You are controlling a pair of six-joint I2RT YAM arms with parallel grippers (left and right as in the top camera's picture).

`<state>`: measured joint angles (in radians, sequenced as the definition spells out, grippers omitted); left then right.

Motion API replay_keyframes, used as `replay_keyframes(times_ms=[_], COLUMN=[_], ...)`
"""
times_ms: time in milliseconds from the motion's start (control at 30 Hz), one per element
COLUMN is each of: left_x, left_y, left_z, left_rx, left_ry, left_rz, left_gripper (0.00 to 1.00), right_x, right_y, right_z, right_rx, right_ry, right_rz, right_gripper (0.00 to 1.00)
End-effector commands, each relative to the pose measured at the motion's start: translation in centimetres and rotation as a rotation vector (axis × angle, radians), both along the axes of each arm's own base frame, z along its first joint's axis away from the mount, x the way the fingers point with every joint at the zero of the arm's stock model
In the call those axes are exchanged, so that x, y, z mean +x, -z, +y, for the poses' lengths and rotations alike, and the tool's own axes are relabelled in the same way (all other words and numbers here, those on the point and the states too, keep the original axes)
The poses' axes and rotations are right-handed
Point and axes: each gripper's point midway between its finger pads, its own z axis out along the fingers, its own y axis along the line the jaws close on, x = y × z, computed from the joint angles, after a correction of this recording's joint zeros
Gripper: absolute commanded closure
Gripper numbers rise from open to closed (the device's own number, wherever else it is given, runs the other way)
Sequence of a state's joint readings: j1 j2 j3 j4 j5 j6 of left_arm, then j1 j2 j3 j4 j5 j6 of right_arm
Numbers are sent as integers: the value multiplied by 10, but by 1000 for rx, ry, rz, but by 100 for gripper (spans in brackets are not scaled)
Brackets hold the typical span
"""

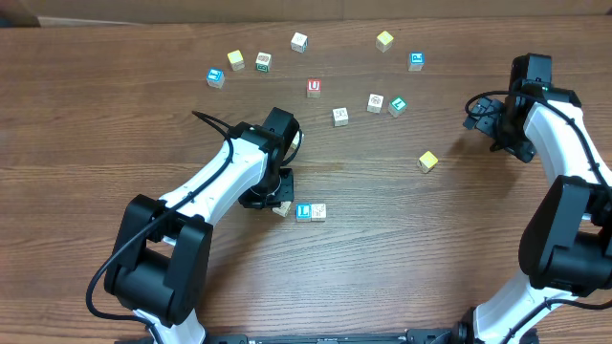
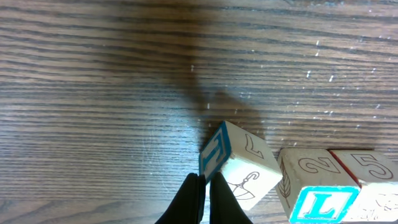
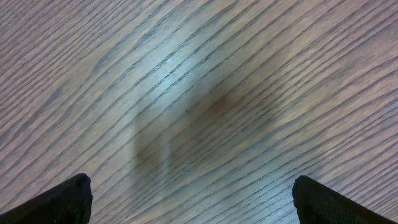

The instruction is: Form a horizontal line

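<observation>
Wood-grain desk (image 1: 402,258), overhead and wrist views. The left tool (image 2: 203,190), fingers pressed together, touched the lower edge of a tilted, blue-faced letter cube (image 2: 239,168). Just beside that cube, near the desk's middle, lay the horizontal line (image 1: 311,211): a blue "L" cube (image 2: 320,202) touching a tan cube (image 2: 367,177). The right tool (image 3: 193,199) was spread wide over bare wood, well apart. A red "U" cube (image 1: 314,87) and a yellow cube (image 1: 427,161) lay among others scattered beyond.

The left arm's jaws, pressed together, touched a tilted blue-faced cube (image 2: 239,165) on the table (image 2: 93,93), just beside the horizontal line (image 2: 317,180) of two touching cubes.
</observation>
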<state>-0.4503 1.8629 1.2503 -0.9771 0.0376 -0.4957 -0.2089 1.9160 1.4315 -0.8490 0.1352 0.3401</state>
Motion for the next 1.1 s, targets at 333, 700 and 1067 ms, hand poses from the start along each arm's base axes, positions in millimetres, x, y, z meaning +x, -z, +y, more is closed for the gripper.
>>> replay_keyframes(times_ms=[333,700,1067], left_x=[1,18,16], left_y=[4,4,4], left_z=[8,14,6], left_rx=[34,43,37], left_ry=[-15,-24,-68], left_rz=[0,-63,-67], left_gripper=[96,96,96], right_x=[7,7,7], right_y=[-16,-16,-16], right_z=[-3,-3,-3], right_rx=[-15,-15,-15], right_ry=[1,1,1], right_rz=[-43,-43,-43], right_gripper=[0,0,0])
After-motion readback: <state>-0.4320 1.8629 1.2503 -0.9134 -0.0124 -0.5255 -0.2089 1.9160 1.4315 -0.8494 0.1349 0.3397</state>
